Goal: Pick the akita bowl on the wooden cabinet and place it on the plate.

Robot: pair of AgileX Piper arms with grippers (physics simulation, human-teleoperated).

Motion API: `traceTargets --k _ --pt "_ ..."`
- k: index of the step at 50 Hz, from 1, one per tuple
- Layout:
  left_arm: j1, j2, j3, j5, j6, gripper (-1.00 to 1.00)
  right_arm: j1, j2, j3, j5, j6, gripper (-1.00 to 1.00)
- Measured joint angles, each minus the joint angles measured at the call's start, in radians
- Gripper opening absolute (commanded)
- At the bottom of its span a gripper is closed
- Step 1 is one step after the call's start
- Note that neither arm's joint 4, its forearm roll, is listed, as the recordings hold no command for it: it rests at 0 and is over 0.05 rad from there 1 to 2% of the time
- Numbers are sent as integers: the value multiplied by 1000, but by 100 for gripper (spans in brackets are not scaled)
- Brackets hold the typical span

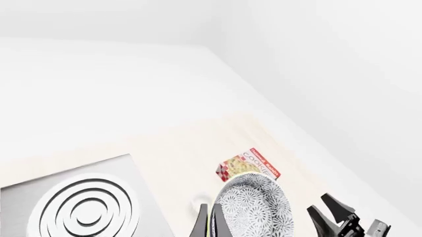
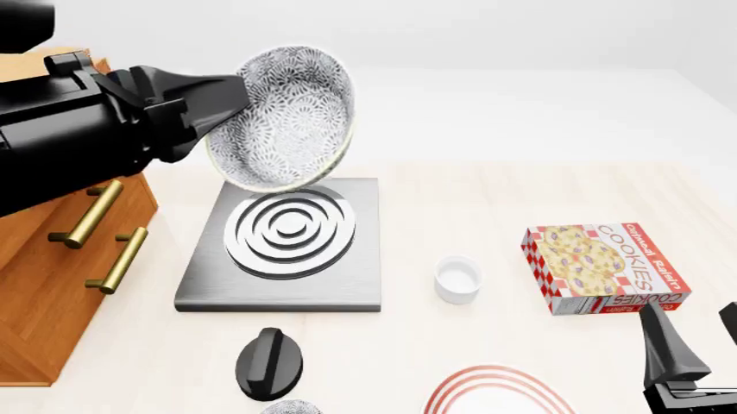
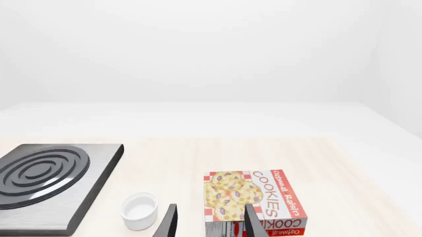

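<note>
The akita bowl [image 2: 288, 116] hangs tilted in the air above the grey stove slab, its lacy outside also showing at the lower right of the left wrist view [image 1: 257, 207]. My left gripper [image 2: 234, 102] is shut on its rim; the dark fingers [image 1: 205, 224] pinch the bowl's edge. The wooden cabinet [image 2: 69, 259] stands at the left, behind and below the left arm. Only the far arc of the plate [image 2: 495, 388] with red rings shows at the bottom edge. My right gripper [image 2: 695, 338] is open at the lower right, near the cookie box, with nothing between its fingers [image 3: 168, 222].
A grey stove slab [image 2: 288, 237] with silver rings lies under the bowl. A small white cup [image 2: 457, 279] and a cookie box [image 2: 601, 267] sit to the right. A black knob [image 2: 268, 360] lies near the front. The right arm's gripper [image 1: 343, 219] shows in the left wrist view.
</note>
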Motion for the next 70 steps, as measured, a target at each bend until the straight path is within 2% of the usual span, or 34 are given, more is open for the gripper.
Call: traceTargets --k 26,70 --pt "-64 40 53 -47 -14 -100 0 0 0 0 0 100" --pt "-233 153 83 -124 -45 -100 0 0 0 0 0 100"
